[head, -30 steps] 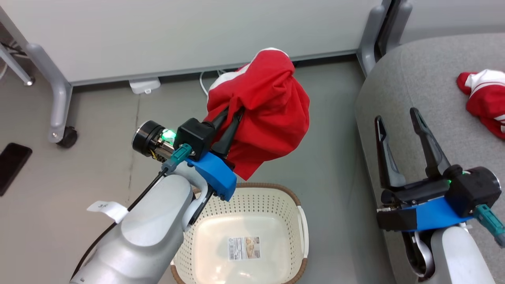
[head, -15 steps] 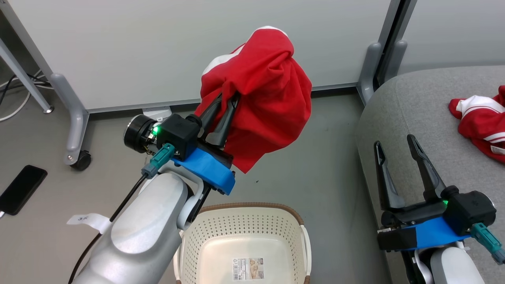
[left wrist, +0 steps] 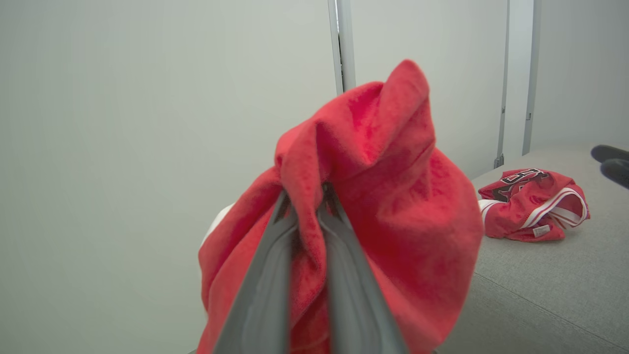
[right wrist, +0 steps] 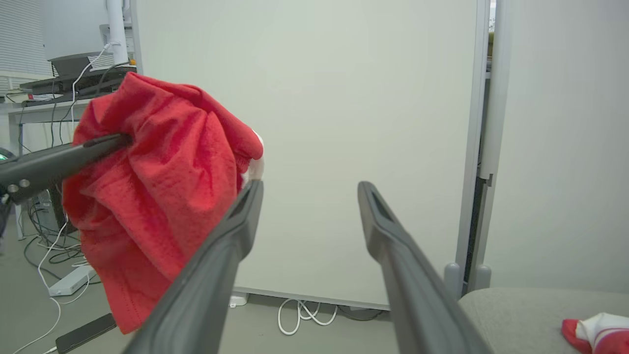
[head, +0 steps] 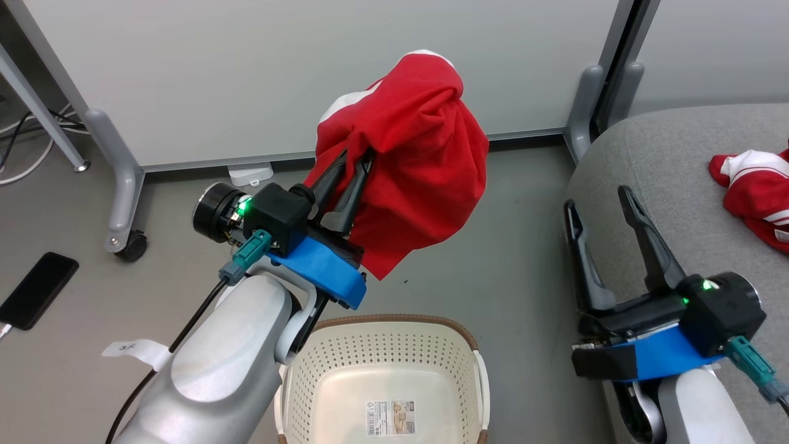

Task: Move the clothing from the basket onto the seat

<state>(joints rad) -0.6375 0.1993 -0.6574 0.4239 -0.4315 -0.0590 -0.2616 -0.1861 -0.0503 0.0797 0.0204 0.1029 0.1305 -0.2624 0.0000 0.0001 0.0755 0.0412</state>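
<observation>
My left gripper (head: pixel 354 163) is shut on a red garment (head: pixel 413 160) with a white panel, held high above the floor and the basket (head: pixel 382 376). The cloth drapes over the fingers (left wrist: pixel 304 231) and hides their tips. The cream basket with its brown rim stands below, holding just a label on its bottom. A second red and white garment (head: pixel 755 185) with dark lettering (left wrist: pixel 528 174) lies on the grey seat (head: pixel 666 160) at the right. My right gripper (head: pixel 598 200) stands open over the seat's left edge, nothing between its fingers (right wrist: pixel 236 226).
A white partition wall (head: pixel 308 74) on castor feet (head: pixel 126 243) stands behind. A black phone (head: pixel 37 290) with a cable lies on the floor at the left. White cables (right wrist: pixel 304 314) run under the partition. A desk with cords (right wrist: pixel 54 88) is at the far left.
The head camera tilted up, shifting the picture down. My left gripper rose with the red garment away from the basket. My right gripper moved slightly up and left at the seat's edge.
</observation>
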